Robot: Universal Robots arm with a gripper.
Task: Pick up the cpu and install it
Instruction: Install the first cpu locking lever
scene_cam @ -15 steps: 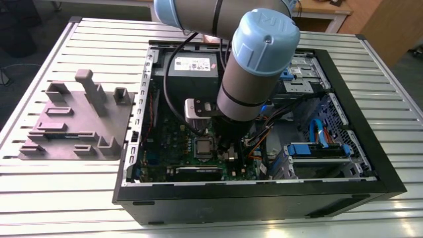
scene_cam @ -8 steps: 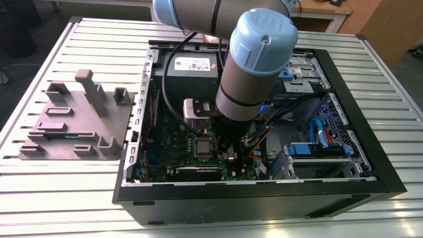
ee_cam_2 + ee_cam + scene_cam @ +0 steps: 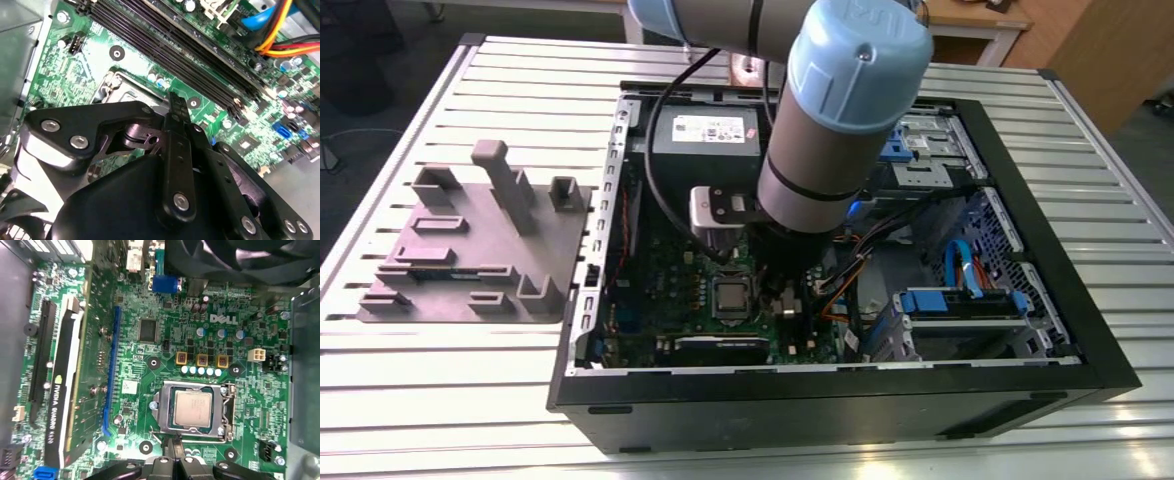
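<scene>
cpu [image 3: 192,407]: lying in the socket [image 3: 200,386]
claw [image 3: 174,442]: pressed together, empty, just beside socket, at its 3 o'clock in exterior view

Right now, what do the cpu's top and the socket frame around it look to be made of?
The cpu top looks like metal, silver-grey with a dull matte sheen. The socket frame around it looks like plated steel: shiny, thin, with bright glints at its edges. Both are guesses from look alone.

A grey moulded tray [image 3: 480,240] lies beside the open computer case [image 3: 854,405] on the slatted table [image 3: 440,400].
</scene>
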